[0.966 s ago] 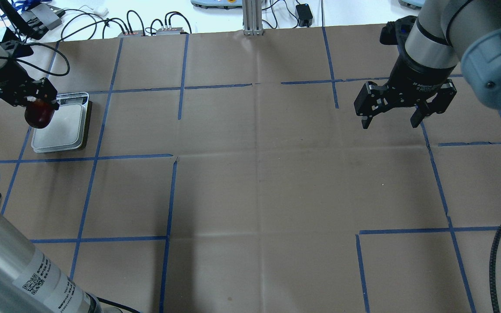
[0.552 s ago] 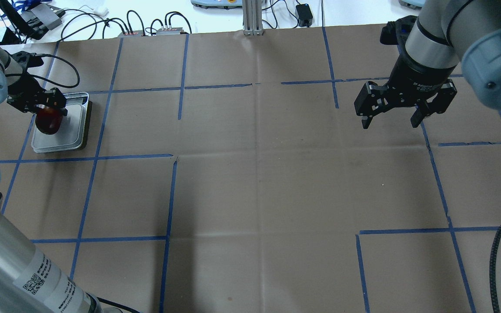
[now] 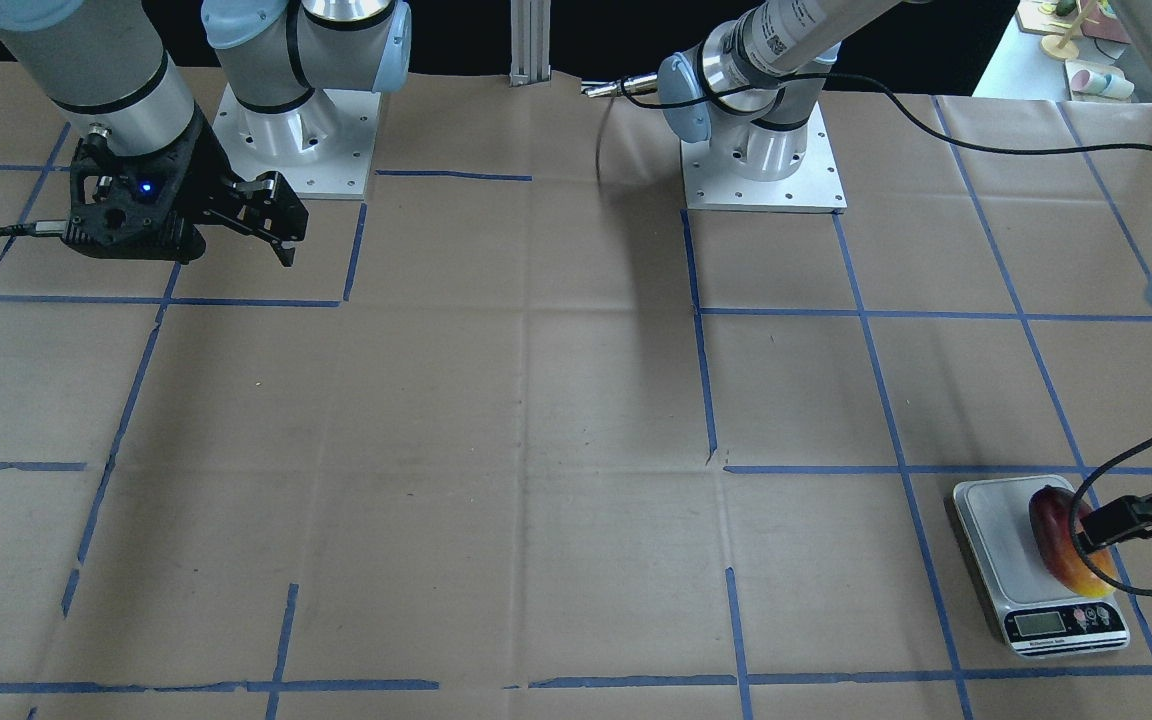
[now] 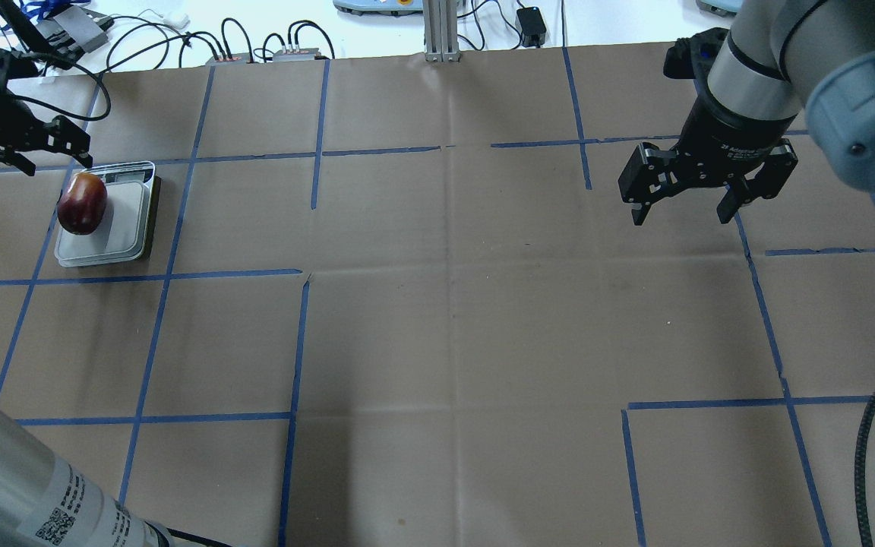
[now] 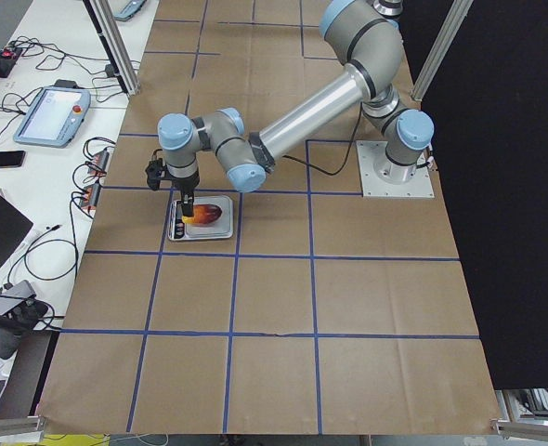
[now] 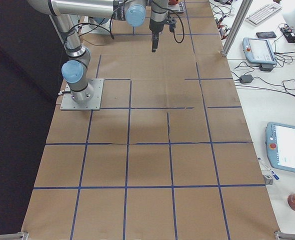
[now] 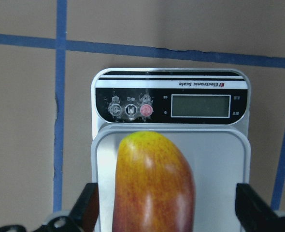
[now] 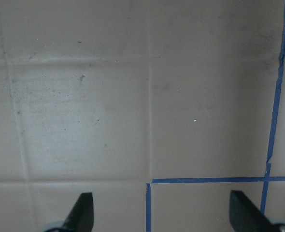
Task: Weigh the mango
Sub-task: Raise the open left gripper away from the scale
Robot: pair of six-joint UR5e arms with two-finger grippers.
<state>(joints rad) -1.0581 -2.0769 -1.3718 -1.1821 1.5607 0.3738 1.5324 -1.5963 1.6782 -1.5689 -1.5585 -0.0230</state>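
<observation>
The mango (image 4: 82, 203), dark red with a yellow tip, lies on the left part of the white scale platform (image 4: 122, 228). It also shows in the front view (image 3: 1058, 535), the exterior left view (image 5: 204, 214) and the left wrist view (image 7: 152, 186). The yellow tip points at the scale's display (image 7: 200, 105). My left gripper (image 4: 58, 165) is open just above and behind the mango. Its fingers (image 7: 84, 208) stand apart on either side without touching it. My right gripper (image 4: 680, 219) is open and empty, hovering over the far right of the table.
Brown paper with blue tape lines (image 4: 297, 342) covers the table. Cables and boxes (image 4: 255, 45) lie beyond the far edge. A black cable (image 4: 867, 448) hangs at the near right. The right wrist view shows only bare paper (image 8: 133, 96).
My left gripper has opened, let go of the mango and drawn back up and away. The mango now rests on the scale. The right arm has not moved.
</observation>
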